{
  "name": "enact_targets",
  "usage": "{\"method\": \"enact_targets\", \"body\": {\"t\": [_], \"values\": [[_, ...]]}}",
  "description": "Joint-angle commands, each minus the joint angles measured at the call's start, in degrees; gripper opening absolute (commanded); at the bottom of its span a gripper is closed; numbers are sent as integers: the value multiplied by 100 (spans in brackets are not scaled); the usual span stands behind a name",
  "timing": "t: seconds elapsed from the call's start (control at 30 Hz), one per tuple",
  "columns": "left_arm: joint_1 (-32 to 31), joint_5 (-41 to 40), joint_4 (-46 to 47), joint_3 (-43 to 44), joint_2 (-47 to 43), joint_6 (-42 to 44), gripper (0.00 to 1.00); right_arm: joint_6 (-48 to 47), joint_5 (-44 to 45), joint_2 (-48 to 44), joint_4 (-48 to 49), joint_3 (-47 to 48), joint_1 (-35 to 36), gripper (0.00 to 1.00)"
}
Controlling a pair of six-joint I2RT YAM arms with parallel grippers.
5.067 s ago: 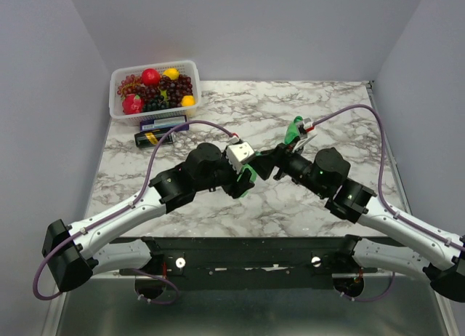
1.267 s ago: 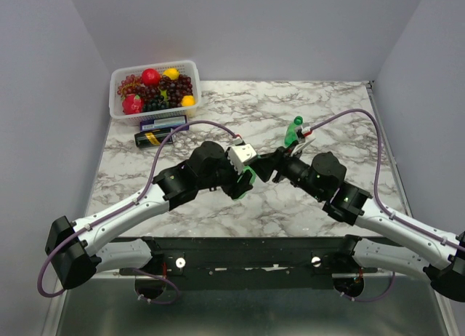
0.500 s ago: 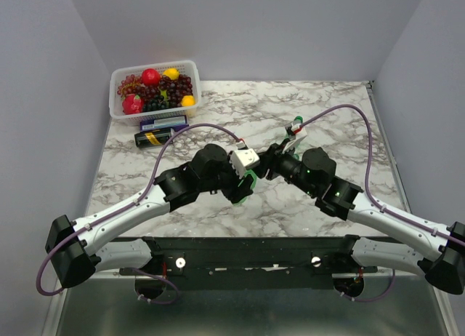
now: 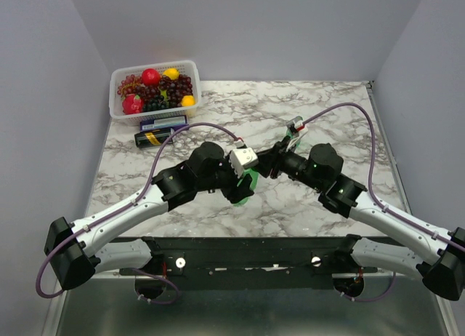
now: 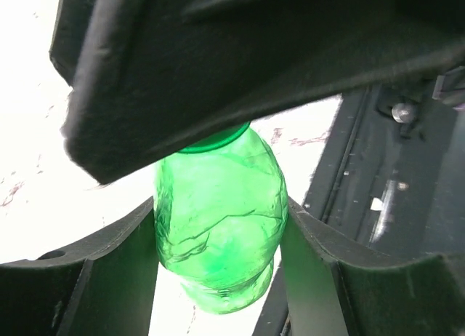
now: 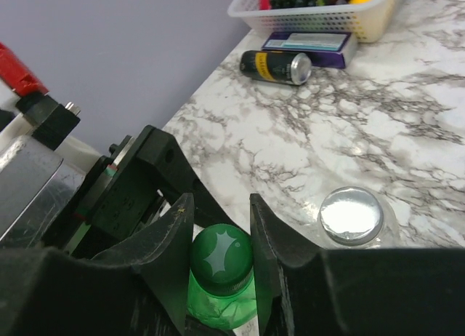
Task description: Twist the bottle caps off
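Right gripper (image 6: pixel 221 218), matte black, astride round green cap (image 6: pixel 221 254), perhaps in contact.

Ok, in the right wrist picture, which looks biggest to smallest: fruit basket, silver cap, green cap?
1. Fruit basket, though farthest and cut off by the edge.
2. Silver cap and green cap: about alike, so I won't rank them.
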Motion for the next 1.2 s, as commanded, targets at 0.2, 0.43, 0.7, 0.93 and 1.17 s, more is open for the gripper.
{"method": "enact_targets", "body": {"t": [0.2, 0.43, 0.7, 0.93, 1.17], "values": [[143, 2082, 238, 225, 63, 80, 22, -83, -3143, -519, 754, -347, -980, 27], [143, 2469, 220, 251, 222, 176, 23, -188, -3338, -932, 394, -268, -1393, 27], [143, 3233, 343, 234, 345, 132, 23, -302, -3820, -1065, 437, -285, -1482, 27], [134, 2980, 405, 207, 319, 132, 23, -373, -3797, -1056, 412, -347, -1482, 36], [152, 2286, 334, 225, 389, -43, 23, -355, -2619, -1354, -265, -286, -1482, 78]]}}
